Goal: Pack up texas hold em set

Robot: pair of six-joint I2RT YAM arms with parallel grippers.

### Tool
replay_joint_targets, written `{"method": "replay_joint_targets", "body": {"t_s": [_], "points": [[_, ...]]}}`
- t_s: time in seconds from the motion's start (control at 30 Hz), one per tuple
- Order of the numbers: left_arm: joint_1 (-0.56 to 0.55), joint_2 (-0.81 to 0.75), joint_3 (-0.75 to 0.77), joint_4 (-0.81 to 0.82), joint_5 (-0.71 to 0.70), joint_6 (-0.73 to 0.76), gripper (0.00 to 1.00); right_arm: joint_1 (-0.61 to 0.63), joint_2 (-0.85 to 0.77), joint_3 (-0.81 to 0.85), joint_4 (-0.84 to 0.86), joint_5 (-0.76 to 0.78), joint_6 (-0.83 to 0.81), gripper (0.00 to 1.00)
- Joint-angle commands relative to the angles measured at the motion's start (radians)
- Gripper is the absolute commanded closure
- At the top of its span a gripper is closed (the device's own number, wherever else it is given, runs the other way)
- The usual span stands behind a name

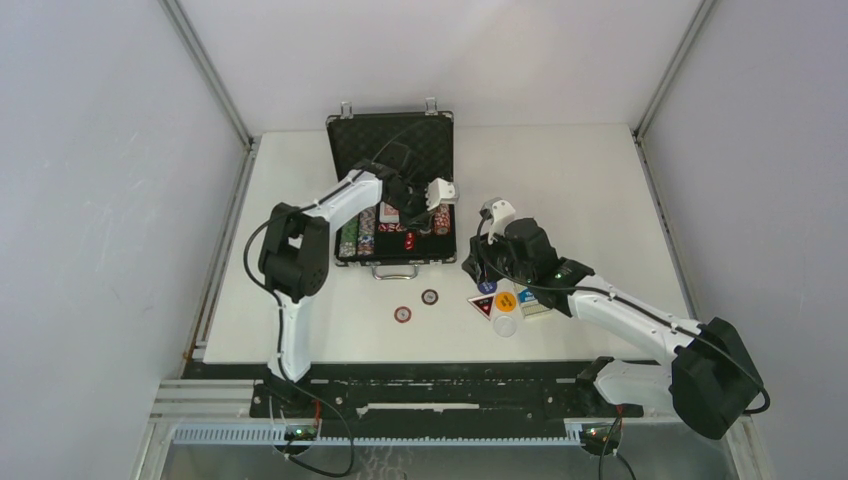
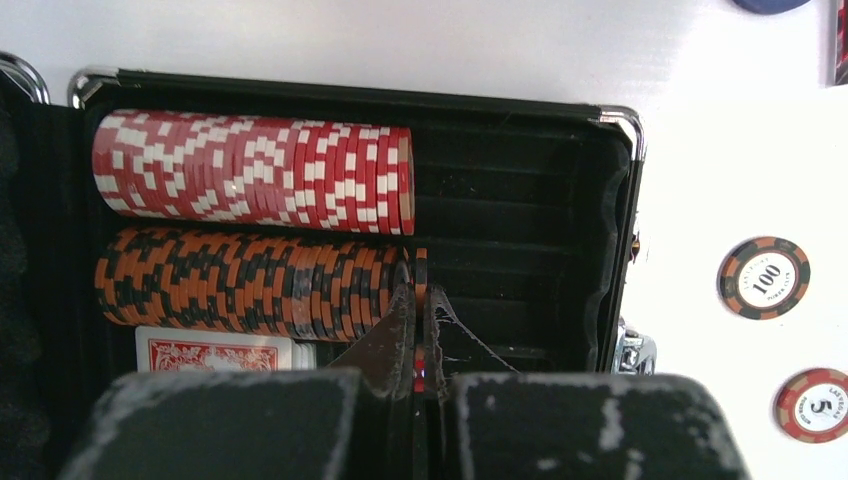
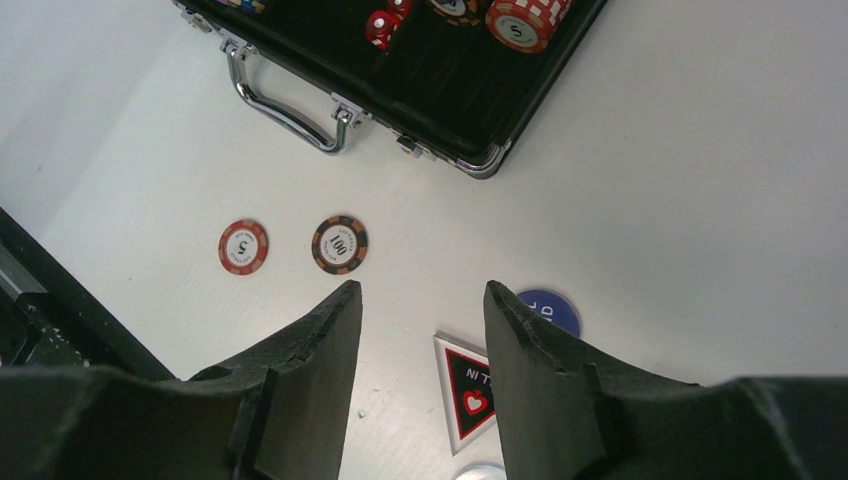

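Two loose chips [image 1: 402, 314] lie on the surface nearside of the case [image 1: 390, 130]; left gripper [image 2: 417, 290] pinched shut inside it, right gripper [image 3: 422, 295] half open over dealer buttons [image 3: 465, 392].

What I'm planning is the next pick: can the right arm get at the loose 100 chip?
Probably yes. The right tool is open and empty, the 100 chip lies flat on the table just ahead of it, and nothing stands between them.

Top external: high at near edge, down on whole worktop [image 1: 580, 190]. Left wrist: close over case [image 2: 520, 200] interior. Right wrist: low, facing case handle [image 3: 285, 110]. Shared: 100 chip [image 3: 340, 244] beside case.
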Motion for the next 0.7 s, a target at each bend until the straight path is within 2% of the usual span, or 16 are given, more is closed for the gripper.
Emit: {"method": "replay_joint_targets", "body": {"t_s": [0.0, 0.3, 0.57, 0.67], "points": [[-0.004, 0.006, 0.055, -0.055, -0.034, 0.023, 1.00, -0.008, 0.005, -0.001, 0.049, 0.000, -0.006, 0.44], [-0.007, 0.074, 0.160, -0.160, -0.039, 0.017, 1.00, -0.009, 0.007, -0.001, 0.049, -0.001, -0.005, 0.44], [-0.006, 0.111, 0.197, -0.170, -0.055, -0.004, 1.00, -0.012, 0.013, -0.001, 0.050, -0.001, -0.006, 0.44], [-0.006, 0.110, 0.196, -0.169, -0.054, -0.003, 0.97, -0.013, 0.018, -0.001, 0.054, -0.006, -0.007, 0.44]]}}
